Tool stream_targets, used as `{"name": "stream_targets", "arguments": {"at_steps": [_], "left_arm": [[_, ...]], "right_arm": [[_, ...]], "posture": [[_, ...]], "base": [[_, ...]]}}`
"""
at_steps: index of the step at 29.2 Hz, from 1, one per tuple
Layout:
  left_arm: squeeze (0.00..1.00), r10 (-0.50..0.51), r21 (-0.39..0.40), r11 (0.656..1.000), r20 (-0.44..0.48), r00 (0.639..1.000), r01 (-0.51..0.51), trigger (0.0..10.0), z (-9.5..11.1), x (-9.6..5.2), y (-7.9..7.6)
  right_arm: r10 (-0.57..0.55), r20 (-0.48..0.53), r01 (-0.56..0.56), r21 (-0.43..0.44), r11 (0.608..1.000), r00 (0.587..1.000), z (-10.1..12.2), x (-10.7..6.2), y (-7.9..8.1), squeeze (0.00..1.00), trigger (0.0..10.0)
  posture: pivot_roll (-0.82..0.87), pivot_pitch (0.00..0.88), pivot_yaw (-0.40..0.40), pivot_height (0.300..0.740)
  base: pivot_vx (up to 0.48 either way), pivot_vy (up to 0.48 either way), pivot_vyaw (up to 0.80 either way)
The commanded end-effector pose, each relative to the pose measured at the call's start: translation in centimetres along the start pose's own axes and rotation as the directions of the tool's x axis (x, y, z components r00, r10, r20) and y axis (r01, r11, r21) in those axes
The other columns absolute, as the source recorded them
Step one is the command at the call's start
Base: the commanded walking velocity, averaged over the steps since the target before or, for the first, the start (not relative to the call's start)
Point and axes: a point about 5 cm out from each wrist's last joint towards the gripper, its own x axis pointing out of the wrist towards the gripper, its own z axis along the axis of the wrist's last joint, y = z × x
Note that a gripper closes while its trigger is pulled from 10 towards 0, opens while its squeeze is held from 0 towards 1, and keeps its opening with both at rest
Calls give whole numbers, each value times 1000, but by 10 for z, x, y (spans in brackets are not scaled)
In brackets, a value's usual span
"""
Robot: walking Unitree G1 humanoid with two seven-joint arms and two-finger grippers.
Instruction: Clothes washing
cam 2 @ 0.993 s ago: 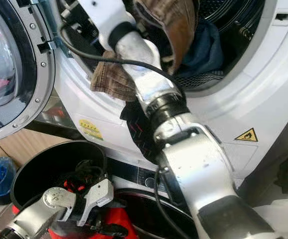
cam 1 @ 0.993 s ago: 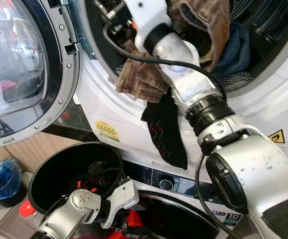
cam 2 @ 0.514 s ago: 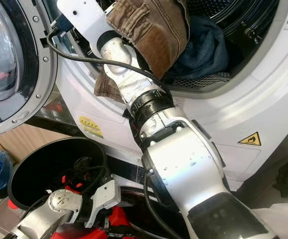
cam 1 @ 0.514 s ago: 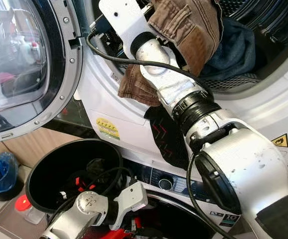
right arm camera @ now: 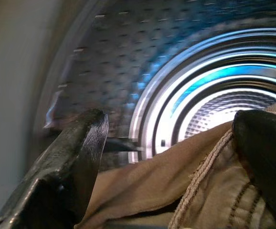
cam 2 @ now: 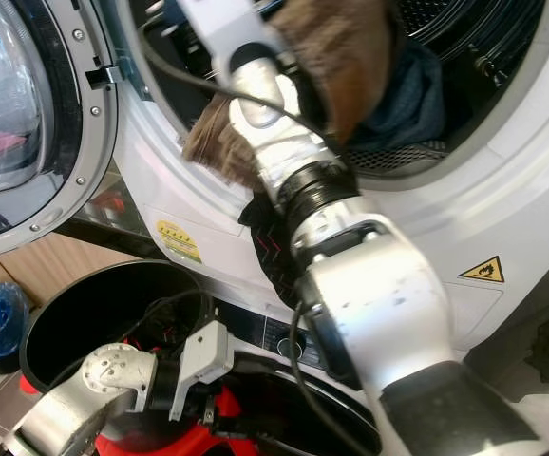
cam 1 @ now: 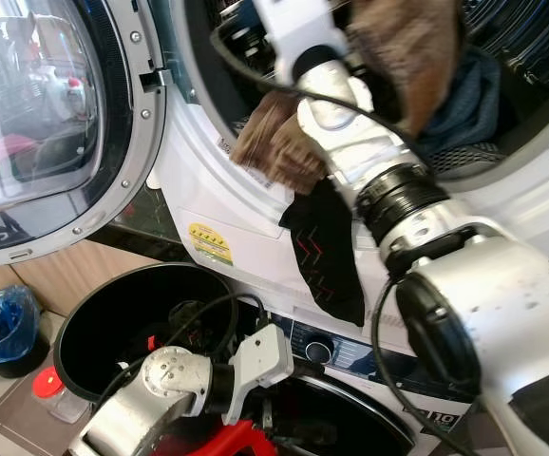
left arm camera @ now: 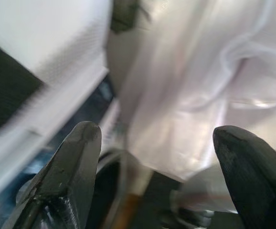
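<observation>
Right claw (right arm camera: 166, 157), fingers spread, reaches inside the washer drum (right arm camera: 143, 67) with brown trousers (right arm camera: 185, 191) draped beneath it; soft, floppy, best pinched at the seam. Left claw (left arm camera: 152, 167) is open, moving.

Both head cameras look down, close, at the washing machine (cam 1: 502, 204) opening. The right wrist camera faces into its drum (right arm camera: 209, 95); the left faces pale fabric (left arm camera: 195, 90).

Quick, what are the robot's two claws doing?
Left gripper: open, holding nothing.
Right gripper: open inside the drum, brown trousers between its fingers.
</observation>
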Motion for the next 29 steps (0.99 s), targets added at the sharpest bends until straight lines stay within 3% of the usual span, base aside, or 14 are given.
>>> {"name": "stream_targets", "arguments": {"at_steps": [1, 2, 3, 6, 8, 11, 14, 16, 17, 19, 22, 24, 26, 29], "left_arm": [[0, 76, 109, 991, 46, 996, -81, 10000, 23, -10, 11], [0, 76, 109, 991, 46, 996, -81, 10000, 23, -10, 11], [0, 130, 169, 975, 84, 988, -142, 10000, 36, -16, 18], [0, 205, 247, 941, 130, 970, -232, 10000, 50, -22, 28], [0, 303, 365, 860, 198, 932, -357, 10000, 67, -28, 42], [0, 347, 414, 792, 298, 889, -448, 10000, 82, -33, 53], [0, 336, 493, 735, 333, 881, -466, 10000, 93, -33, 56], [0, 342, 521, 716, 320, 884, -466, 10000, 94, -32, 57], [0, 342, 521, 716, 320, 884, -466, 10000, 94, -32, 57], [0, 366, 549, 679, 322, 873, -488, 10000, 92, -32, 60], [0, 416, 563, 579, 419, 807, -590, 10000, 100, -37, 73], [0, 411, 544, 558, 475, 779, -626, 10000, 108, -39, 79], [0, 398, 512, 519, 564, 724, -684, 10000, 122, -41, 88], [0, 371, 495, 511, 610, 700, -703, 10000, 131, -40, 93]], "right_arm": [[-89, 46, 89, 4, 996, 995, 17, 6, -19, 0, 10000], [-89, 46, 89, 4, 996, 995, 17, 6, -19, 0, 10000], [-124, 56, 127, -34, 991, 991, 18, 7, -25, 0, 10000], [-169, 72, 174, -72, 982, 983, 20, 8, -32, 0, 10000], [-229, 96, 240, -117, 964, 969, 23, 8, -41, 0, 10000], [-283, 96, 294, -132, 947, 954, 22, 8, -51, 0, 10000], [-317, 96, 328, -128, 936, 943, 19, 7, -57, 0, 10000], [-327, 89, 336, -125, 933, 941, 15, 6, -61, 0, 10000], [-327, 89, 336, -125, 933, 941, 15, 6, -61, 0, 10000], [-344, 92, 354, -135, 925, 934, 13, 6, -64, 0, 10000], [-375, 89, 383, -125, 915, 923, 9, 4, -71, 0, 10000], [-378, 83, 386, -112, 916, 922, 7, 4, -72, 0, 10000], [-387, 85, 395, -119, 911, 918, 3, 2, -71, 0, 10000], [-398, 78, 405, -117, 907, 914, -2, 0, -74, 0, 10000]], "posture": [[122, 0, 80, 740], [122, 0, 80, 740], [124, 0, 82, 740], [130, 0, 82, 740], [131, 0, 83, 740], [129, 0, 82, 740], [123, 0, 83, 740], [117, 0, 86, 740], [117, 0, 86, 740], [117, 0, 86, 740], [110, 0, 88, 740], [106, 0, 90, 740], [91, 0, 96, 740], [80, 0, 98, 740]], "base": [[0, 0, 0], [0, 0, 0], [0, 0, 0], [0, 0, 0], [0, 0, 0], [0, 0, 0], [0, 0, 0], [0, 0, 0], [0, 0, 0], [0, 0, 0], [0, 0, 0], [0, 0, 0], [0, 0, 0], [0, 0, 0]]}}
